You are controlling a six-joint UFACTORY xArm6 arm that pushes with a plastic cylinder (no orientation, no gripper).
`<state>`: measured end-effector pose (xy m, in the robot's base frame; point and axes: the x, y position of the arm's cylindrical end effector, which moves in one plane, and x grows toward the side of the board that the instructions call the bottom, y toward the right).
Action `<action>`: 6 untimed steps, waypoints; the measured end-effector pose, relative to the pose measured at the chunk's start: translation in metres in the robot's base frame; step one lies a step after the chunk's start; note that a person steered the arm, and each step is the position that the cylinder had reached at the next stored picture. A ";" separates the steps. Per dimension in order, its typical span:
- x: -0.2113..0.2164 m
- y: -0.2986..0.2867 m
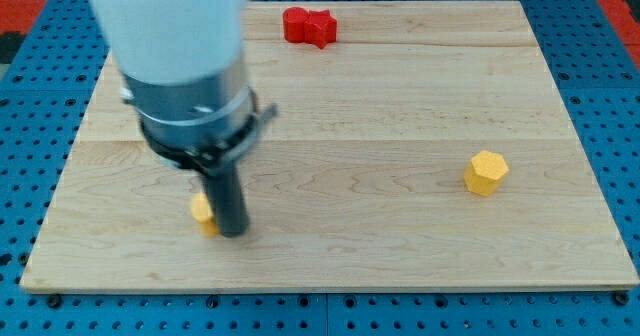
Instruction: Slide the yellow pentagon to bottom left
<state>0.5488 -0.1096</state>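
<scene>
A small yellow block, partly hidden by the rod so its shape is unclear, lies near the board's bottom left. My tip rests on the board right beside it, touching its right side. A yellow hexagon-like block sits at the view's right, far from the tip. The arm's white and grey body fills the view's upper left and hides the board beneath it.
A red block of irregular shape lies near the board's top edge, middle. The wooden board sits on a blue perforated table; its bottom edge runs just below the tip.
</scene>
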 end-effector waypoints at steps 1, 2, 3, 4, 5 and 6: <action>-0.019 0.000; -0.036 -0.036; -0.011 -0.098; -0.008 -0.050; 0.002 0.017; -0.015 0.158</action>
<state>0.5334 0.0486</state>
